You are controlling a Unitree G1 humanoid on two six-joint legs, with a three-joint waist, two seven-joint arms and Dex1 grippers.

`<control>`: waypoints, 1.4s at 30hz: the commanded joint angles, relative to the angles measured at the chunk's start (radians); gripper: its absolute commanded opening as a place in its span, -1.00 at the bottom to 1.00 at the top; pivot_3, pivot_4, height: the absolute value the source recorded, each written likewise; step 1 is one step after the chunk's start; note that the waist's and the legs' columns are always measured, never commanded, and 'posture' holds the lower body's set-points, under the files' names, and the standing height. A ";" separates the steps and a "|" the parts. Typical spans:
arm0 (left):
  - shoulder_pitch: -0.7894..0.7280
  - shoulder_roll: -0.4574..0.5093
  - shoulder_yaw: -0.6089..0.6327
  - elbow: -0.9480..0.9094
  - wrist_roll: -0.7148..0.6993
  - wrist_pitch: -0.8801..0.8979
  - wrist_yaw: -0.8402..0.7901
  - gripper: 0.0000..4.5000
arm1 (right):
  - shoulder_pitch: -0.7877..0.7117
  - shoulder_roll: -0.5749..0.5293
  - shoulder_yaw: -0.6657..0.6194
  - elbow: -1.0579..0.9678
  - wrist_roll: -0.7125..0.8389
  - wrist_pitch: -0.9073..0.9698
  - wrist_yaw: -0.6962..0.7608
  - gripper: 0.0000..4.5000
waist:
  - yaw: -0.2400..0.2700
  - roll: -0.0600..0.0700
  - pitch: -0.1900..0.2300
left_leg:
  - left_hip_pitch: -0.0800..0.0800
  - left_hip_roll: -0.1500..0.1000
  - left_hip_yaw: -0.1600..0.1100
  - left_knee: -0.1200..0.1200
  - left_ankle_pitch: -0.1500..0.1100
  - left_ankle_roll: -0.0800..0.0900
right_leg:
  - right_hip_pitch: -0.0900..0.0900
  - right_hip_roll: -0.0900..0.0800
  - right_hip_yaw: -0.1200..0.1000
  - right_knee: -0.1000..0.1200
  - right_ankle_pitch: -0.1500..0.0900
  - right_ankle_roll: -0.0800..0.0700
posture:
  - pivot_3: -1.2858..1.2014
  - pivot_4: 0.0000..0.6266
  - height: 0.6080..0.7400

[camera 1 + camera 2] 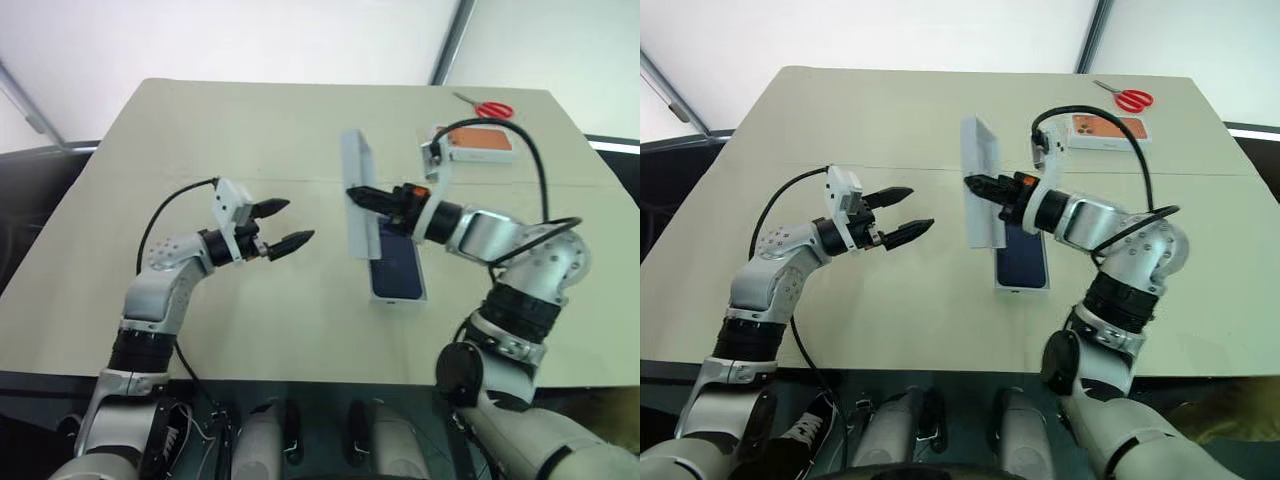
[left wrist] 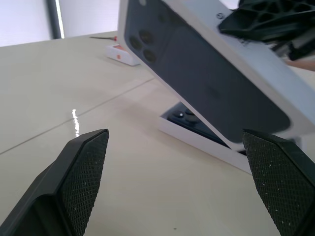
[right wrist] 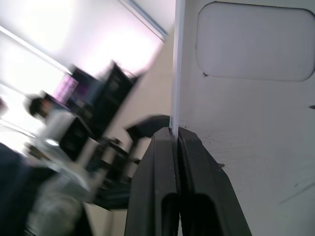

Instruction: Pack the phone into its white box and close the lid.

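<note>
White and thin, the lid (image 1: 357, 192) was pinched at one edge by the right gripper (image 1: 366, 196) above the phone (image 1: 398, 268) lying in the white box (image 1: 399, 298), so it likely felt light and bendy, while the left gripper (image 1: 283, 226) was spread wide.

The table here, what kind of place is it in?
Probably a lab or workshop test bench. A plain beige table carries a phone in the white box, red scissors and another phone box; white panels with metal posts show behind.
</note>
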 commanded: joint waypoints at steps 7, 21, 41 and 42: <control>0.006 -0.030 0.028 -0.047 -0.045 0.062 0.060 -0.04 | 0.104 0.000 -0.018 0.123 0.205 0.017 -0.160 -1.00 | -0.002 0.001 0.000 | 0.000 -0.001 0.001 0.000 0.000 0.000 | 0.000 0.000 0.001 -0.001 0.000 0.000 | 0.03 -0.52 0.96; -0.068 -0.267 -0.153 0.225 0.120 -0.079 0.098 -1.00 | 0.126 -0.115 -0.042 0.235 0.390 0.017 -0.293 -0.20 | -0.001 0.002 -0.002 | 0.000 0.000 0.001 -0.001 0.000 0.000 | 0.000 0.000 0.002 -0.001 0.000 0.000 | 0.03 -0.52 0.96; -0.110 -0.346 -0.169 0.273 0.149 -0.088 0.073 -1.00 | 0.206 -0.708 0.505 0.218 -0.180 -0.709 0.194 0.99 | 0.001 0.003 -0.002 | 0.000 0.000 0.003 0.000 0.000 0.001 | -0.001 0.000 0.003 -0.001 0.000 0.000 | 0.03 -0.52 0.96; -0.110 -0.347 -0.169 0.271 0.152 -0.092 0.071 -1.00 | 0.220 -0.713 0.535 0.206 -0.208 -0.740 0.212 0.99 | 0.001 0.003 -0.002 | 0.000 0.000 0.003 0.000 0.000 0.001 | -0.001 0.000 0.003 -0.001 0.000 0.000 | 0.03 -0.52 0.96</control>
